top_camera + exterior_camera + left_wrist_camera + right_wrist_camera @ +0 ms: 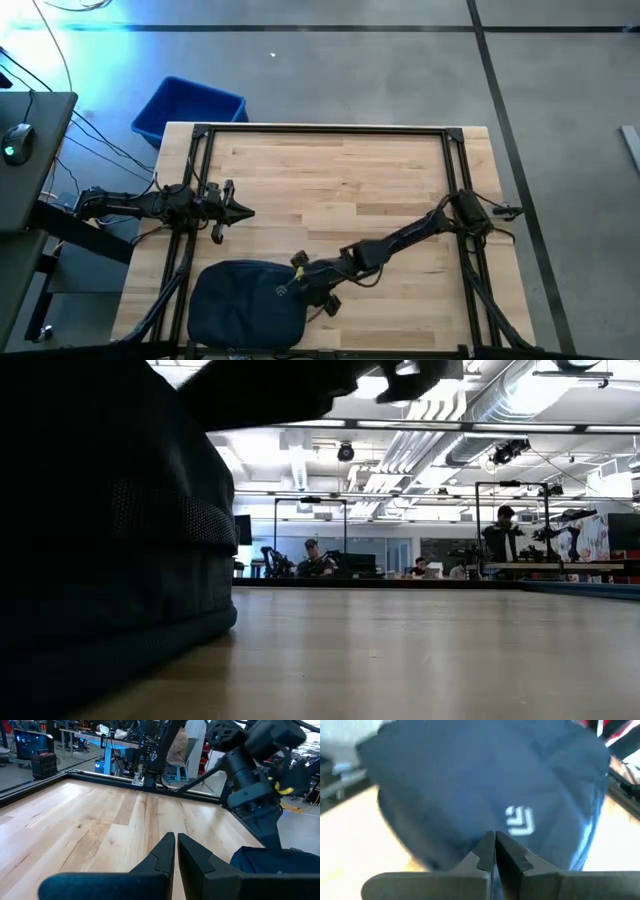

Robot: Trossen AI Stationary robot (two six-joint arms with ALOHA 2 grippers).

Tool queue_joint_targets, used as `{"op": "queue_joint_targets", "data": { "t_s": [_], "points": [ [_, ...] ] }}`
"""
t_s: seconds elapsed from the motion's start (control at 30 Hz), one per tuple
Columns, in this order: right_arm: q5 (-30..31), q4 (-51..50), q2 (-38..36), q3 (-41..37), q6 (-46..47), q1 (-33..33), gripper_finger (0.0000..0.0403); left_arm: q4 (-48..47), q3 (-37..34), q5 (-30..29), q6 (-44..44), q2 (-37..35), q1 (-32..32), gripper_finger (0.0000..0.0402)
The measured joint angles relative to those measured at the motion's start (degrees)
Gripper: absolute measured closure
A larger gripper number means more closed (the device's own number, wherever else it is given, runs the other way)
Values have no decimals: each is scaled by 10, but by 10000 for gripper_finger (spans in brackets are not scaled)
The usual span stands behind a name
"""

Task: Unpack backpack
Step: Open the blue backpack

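Note:
The dark navy backpack point(245, 300) lies flat at the table's near edge, left of centre, its white logo point(520, 820) facing up. In the low view it fills the left side point(100, 540). My right gripper point(286, 288) reaches in from the right and slants down over the bag's right part. Its fingers are shut, with their tips point(495, 839) just short of the logo. My left gripper point(248, 211) waits shut and level above the wood at the table's left side, far of the bag point(270, 862). My right gripper's shut fingertips point(487, 845) stand over the backpack's front panel point(485, 805) close to the logo, slanting down from the table's right. I cannot tell whether they touch the fabric.
A bright blue bin point(190, 108) stands on the floor beyond the table's far left corner. Black frame rails point(330, 128) run along the table's far edge and both sides. Bare wood point(340, 180) spans the middle and far half. People sit and stand in the room behind point(505, 530).

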Motion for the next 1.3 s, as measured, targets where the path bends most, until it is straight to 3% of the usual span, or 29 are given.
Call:
{"op": "queue_joint_targets", "data": {
  "t_s": [0.17, 0.33, 0.43, 0.57, 0.7, 0.83, 1.1, 1.3],
  "points": [
    [25, -118, 0, 47, -104, 30, 392, 0, 0, 0, 0, 1, 0, 399],
    [53, -192, 0, 81, -119, 50, 322, 0, 0, 0, 0, 1, 0, 399],
    [59, -189, 0, 81, -135, 61, 257, 0, 0, 0, 0, 1, 0, 399],
    [131, -111, 0, 54, -159, 68, 167, 0, 0, 0, 0, 1, 0, 399],
    [157, -32, 0, 4, -212, 62, 122, 0, 0, 0, 0, 1, 0, 399],
    [143, 31, 1, -35, -271, 54, 126, 0, 0, 0, 0, 1, 0, 399],
    [50, 95, 43, -35, -269, 23, 181, 0, 0, -1, 0, 1, 0, 399],
    [64, 135, 84, -6, -218, 22, 259, 0, 0, -1, 0, 1, 0, 399]
  ]
}}
